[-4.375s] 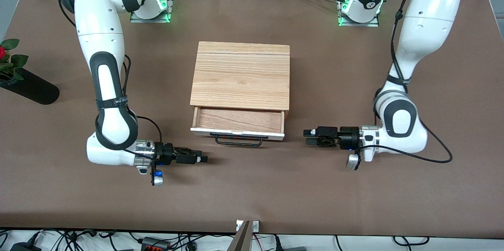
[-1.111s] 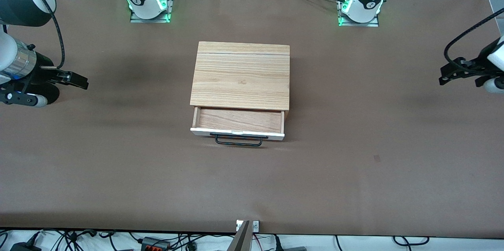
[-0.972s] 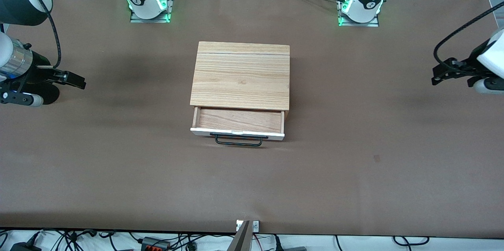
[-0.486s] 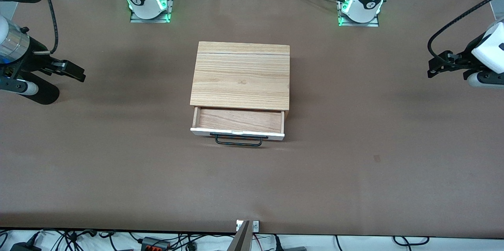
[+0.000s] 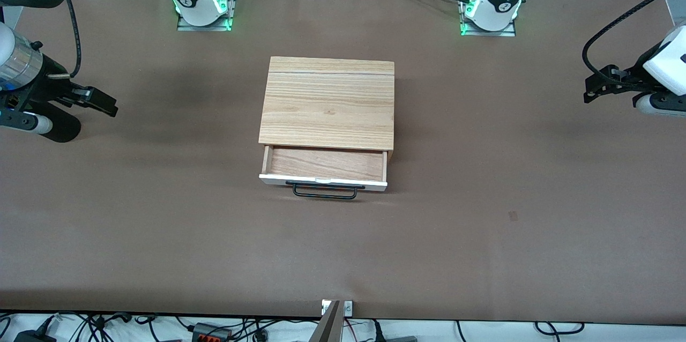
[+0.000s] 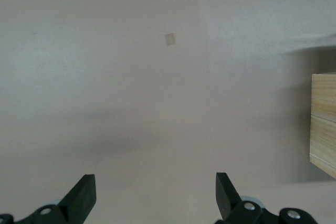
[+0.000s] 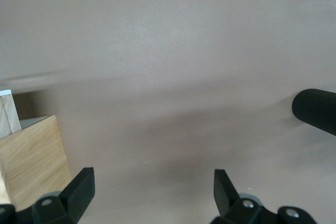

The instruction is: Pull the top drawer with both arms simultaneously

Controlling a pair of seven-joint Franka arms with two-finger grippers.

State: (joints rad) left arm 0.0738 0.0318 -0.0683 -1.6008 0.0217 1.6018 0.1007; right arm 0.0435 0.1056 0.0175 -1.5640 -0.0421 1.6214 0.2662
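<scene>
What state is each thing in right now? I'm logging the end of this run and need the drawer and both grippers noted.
Top drawer: pulled partly out of the cabinet, light wood inside showing, nothing in it.
Handle: free, no gripper on it.
Left gripper: open, holding nothing, raised over the left arm's end of the table.
Right gripper: open, holding nothing, raised over the right arm's end of the table.
</scene>
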